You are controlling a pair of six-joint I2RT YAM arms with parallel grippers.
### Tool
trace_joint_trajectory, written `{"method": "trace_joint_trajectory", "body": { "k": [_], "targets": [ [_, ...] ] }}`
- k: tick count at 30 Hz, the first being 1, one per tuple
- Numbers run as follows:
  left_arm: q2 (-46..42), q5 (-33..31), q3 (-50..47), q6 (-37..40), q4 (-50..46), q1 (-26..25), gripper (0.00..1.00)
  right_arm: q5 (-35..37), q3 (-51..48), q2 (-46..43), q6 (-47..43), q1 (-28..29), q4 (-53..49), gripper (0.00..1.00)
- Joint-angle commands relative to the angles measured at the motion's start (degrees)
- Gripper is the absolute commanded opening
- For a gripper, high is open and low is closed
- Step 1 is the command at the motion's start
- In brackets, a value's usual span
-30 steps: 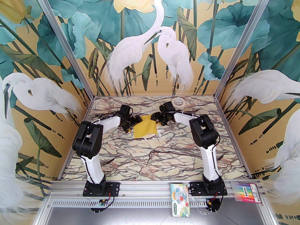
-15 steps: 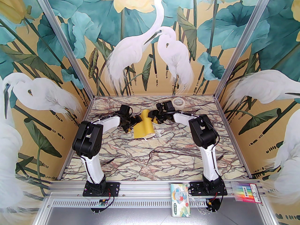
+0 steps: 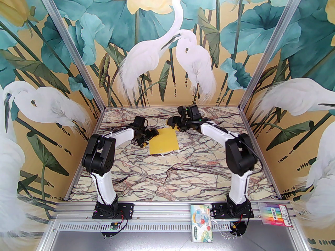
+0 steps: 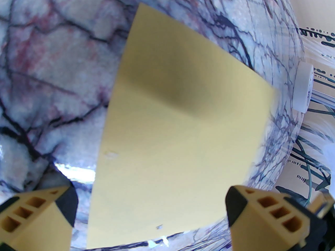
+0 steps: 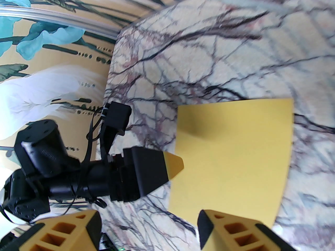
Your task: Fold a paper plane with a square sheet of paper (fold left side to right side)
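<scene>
Thin bright yellow square sheet of paper lies flat on the marbled counter. It's in the far half, roughly mid-width, between the two claws. Single layer, fold not yet made.

Left claw: jaws spread fully wide, nothing in them. It sits at the sheet's left edge, toward the far-left corner. In the left wrist view its tan fingers stand either side of the sheet's nearest edge, with the paper running away between them. In the right wrist view one left fingertip overlaps the sheet's left edge. Can't tell if it actually touches.

Right claw: jaws partly spread, empty. It hovers just past the sheet's far-right corner, looking down on the paper. It looks clear of the sheet.

Pale tape roll stands at the far edge of the counter, right of the sheet and well apart from it.

Small white scraps lie on the counter at the sheet's near edge.
</scene>
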Motion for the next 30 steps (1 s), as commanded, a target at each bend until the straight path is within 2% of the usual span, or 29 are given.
{"method": "trace_joint_trajectory", "body": {
  "k": [1, 3, 7, 9, 18, 30],
  "targets": [
    [4.6, 5.5, 0.1, 1.3, 4.6, -2.3, 0.99, 4.9, -1.1, 1.9, -5.3, -0.3, -5.9, 0.53],
    [4.6, 5.0, 0.3, 1.9, 3.8, -2.2, 1.0, 5.6, 0.8, 5.4, -7.6, -0.1, -8.2, 0.41],
    [3.7, 3.7, -0.2, 2.4, 2.6, -2.2, 1.0, 8.5, 5.3, 11.1, -10.6, 0.4, -12.4, 0.06],
    [3.1, 2.5, -0.6, 2.4, 2.0, -2.2, 0.99, 10.5, 7.1, 13.5, -11.7, 0.6, -14.5, 0.0],
    [3.9, 3.8, -0.7, 1.0, 3.3, -3.2, 1.0, 16.5, 10.2, 20.3, -15.7, 2.3, -19.2, 0.0],
    [4.1, 8.8, 0.1, 0.0, 10.3, -4.5, 0.99, 17.8, 7.5, 20.3, -14.3, 2.8, -19.5, 0.0]
  ]
}}
